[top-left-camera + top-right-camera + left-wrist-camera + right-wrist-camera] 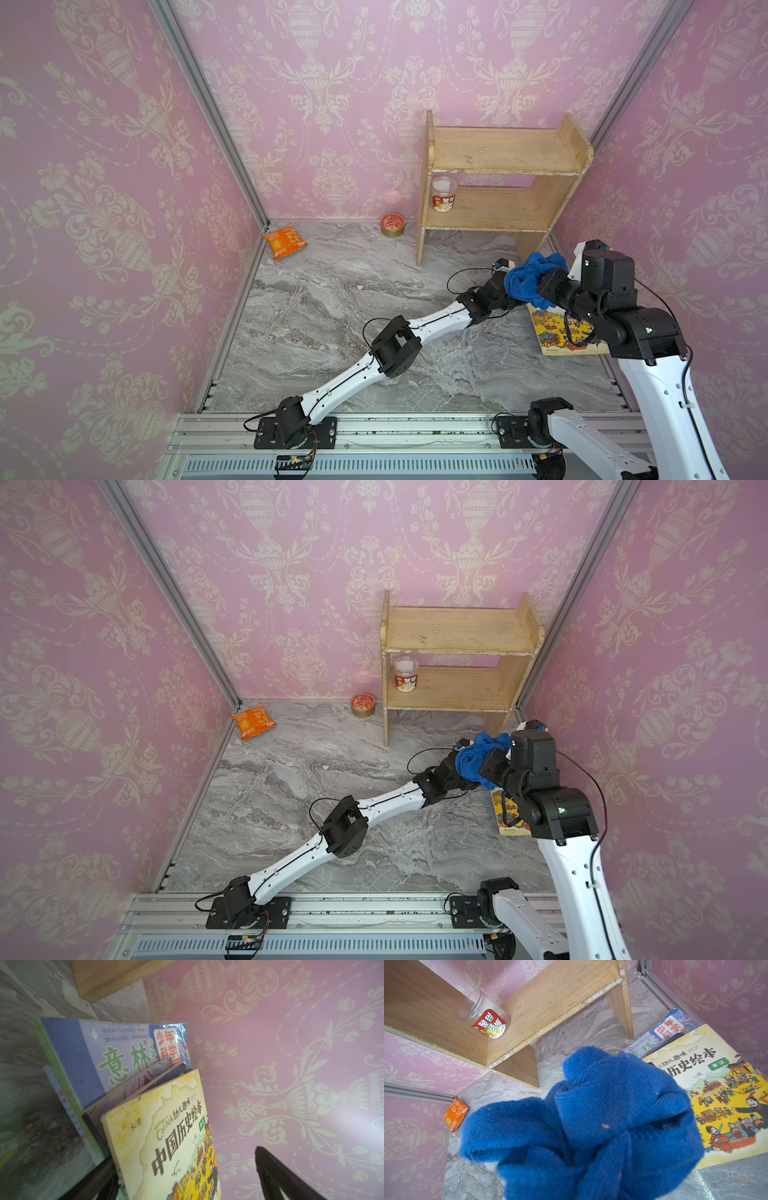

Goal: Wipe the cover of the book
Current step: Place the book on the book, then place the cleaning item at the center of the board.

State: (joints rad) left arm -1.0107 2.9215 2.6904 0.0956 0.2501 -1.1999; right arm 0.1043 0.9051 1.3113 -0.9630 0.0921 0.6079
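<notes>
Stretches the left arm (pixel 436 322) long and low, nearly straight from base to wrist. Spreads the jaws of the left gripper (pixel 184 1154) wide apart. Folds the right arm (pixel 648 332) high at the elbow, forearm angled back down. Pinches a bunched blue cloth (pixel 591 1115) in the right gripper (pixel 540 284), jaws closed, fingertips buried in the folds. Hangs that gripper just above the left wrist (pixel 488 297).

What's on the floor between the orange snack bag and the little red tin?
Nothing. Between the orange snack bag and the red tin there is only bare marble floor, as both top views show.
</notes>
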